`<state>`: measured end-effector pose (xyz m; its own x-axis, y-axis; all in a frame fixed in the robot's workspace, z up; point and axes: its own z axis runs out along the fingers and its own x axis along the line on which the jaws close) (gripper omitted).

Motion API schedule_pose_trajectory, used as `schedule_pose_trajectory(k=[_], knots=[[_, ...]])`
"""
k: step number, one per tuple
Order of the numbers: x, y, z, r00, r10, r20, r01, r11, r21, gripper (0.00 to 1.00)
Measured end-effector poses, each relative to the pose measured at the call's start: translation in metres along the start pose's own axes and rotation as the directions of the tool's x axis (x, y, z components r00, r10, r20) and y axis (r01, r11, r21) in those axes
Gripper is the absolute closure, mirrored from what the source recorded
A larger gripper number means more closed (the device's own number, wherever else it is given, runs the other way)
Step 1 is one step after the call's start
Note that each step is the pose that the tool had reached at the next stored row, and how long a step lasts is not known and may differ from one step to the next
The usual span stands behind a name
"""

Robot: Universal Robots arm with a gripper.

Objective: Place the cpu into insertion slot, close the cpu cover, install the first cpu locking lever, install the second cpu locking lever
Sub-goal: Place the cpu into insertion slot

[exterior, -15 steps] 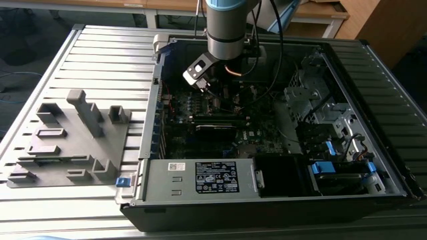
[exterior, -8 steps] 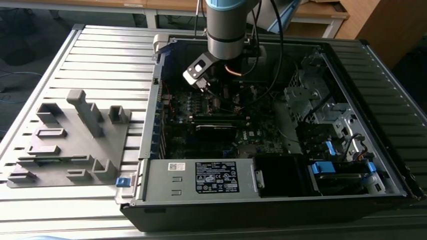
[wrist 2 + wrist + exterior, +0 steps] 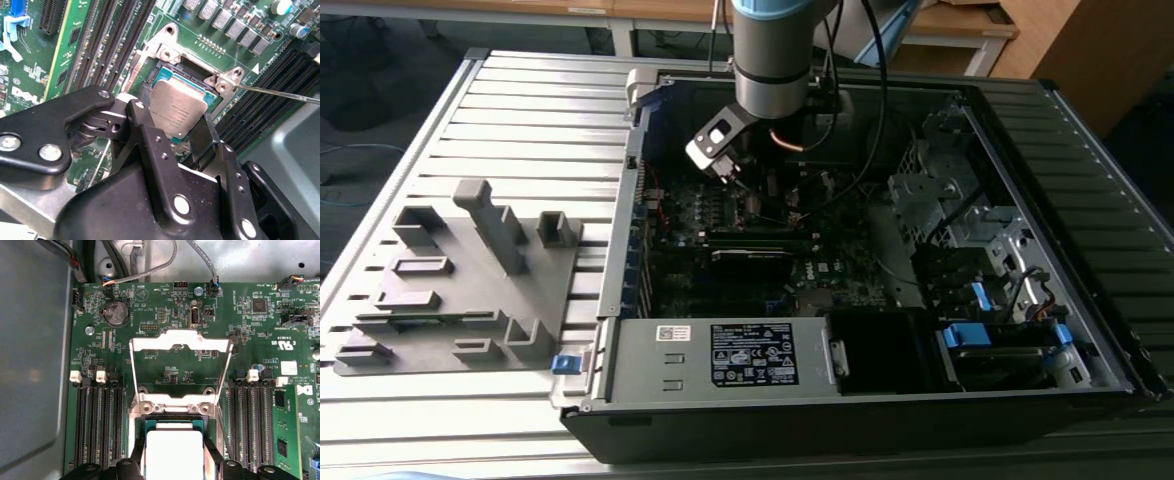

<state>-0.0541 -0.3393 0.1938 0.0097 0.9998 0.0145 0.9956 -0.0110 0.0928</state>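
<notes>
The gripper (image 3: pixel 176 134) squeezes its two black fingers (image 3: pixel 145 135) on both sides of the cpu (image 3: pixel 177 107), a flat square chip with a smooth silver top, right over the dark square insertion slot (image 3: pixel 175 69), while the thin shiny cpu cover (image 3: pixel 180 342) stands swung open.

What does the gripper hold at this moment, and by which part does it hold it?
The gripper holds the cpu, clamped by two opposite side edges, just over the insertion slot.

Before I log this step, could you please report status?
Here: gripper shut on cpu, at insertion slot. The cpu cover raised open. Thin lever lies aside, off the slot.
</notes>
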Motion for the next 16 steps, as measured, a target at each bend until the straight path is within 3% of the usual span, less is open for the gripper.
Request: schedule_pose_trajectory(k=[16], knots=[[-0.0008, -0.0006, 0.0018, 1.0000, 0.000, 0.0001, 0.000, 1.0000, -0.0004, 0.46]])
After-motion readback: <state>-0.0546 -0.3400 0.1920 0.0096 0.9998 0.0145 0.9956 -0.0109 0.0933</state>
